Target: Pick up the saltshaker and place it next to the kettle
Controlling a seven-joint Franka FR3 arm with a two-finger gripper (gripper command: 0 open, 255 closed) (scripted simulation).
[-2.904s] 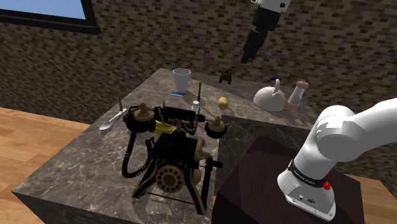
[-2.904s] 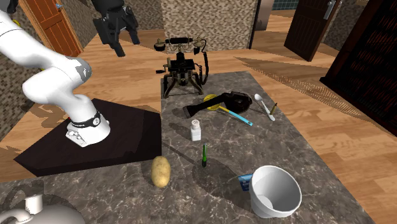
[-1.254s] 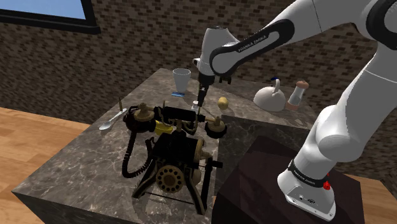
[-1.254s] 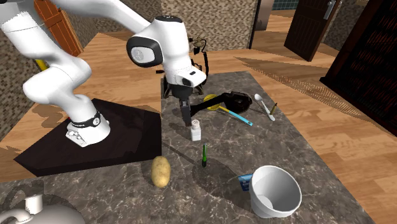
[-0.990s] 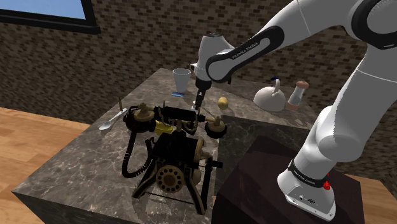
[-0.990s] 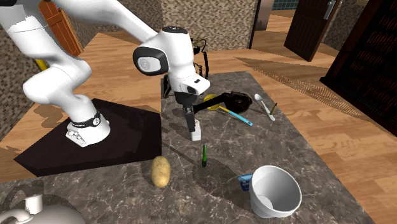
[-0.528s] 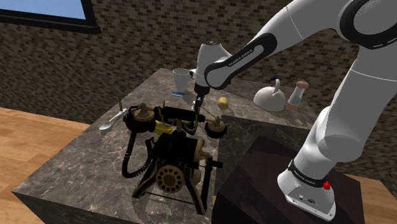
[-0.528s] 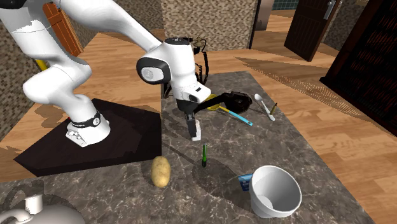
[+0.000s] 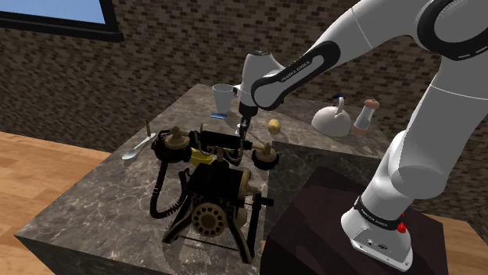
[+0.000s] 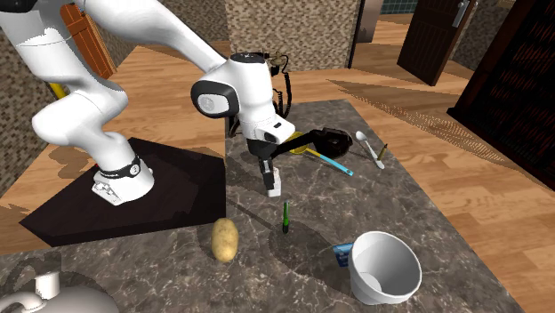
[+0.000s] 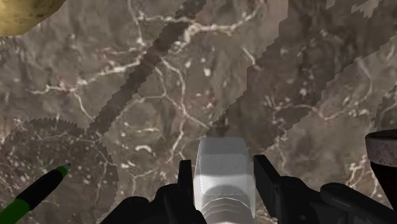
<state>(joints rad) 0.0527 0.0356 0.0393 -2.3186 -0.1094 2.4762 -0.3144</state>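
Saltshaker: the white saltshaker [image 10: 275, 185] stands upright on the marble counter [image 10: 427, 213], near the edge on the stand's side, and sits between the gripper's fingers.
Gripper: the black gripper [image 11: 224, 165] points down at the counter and is closed on the saltshaker, with one finger against each of its sides.
Pen: a green pen [image 10: 285, 216] lies near the saltshaker, on the side nearer the second exterior view's camera.
Potato: a yellowish potato [image 10: 224, 239] lies nearer that camera again, to the pen's left in that view.
Kettle: the white kettle [image 9: 332, 119] is well apart from the saltshaker, at the counter's far right in the shoulder view. A brown-topped grinder [image 9: 365, 116] stands just beside it on the right.
Cup: a white cup [image 9: 223, 98] stands at the counter's far end in the shoulder view.
Telephone: an old dark telephone [image 9: 211, 183] stands at the near end in that view.
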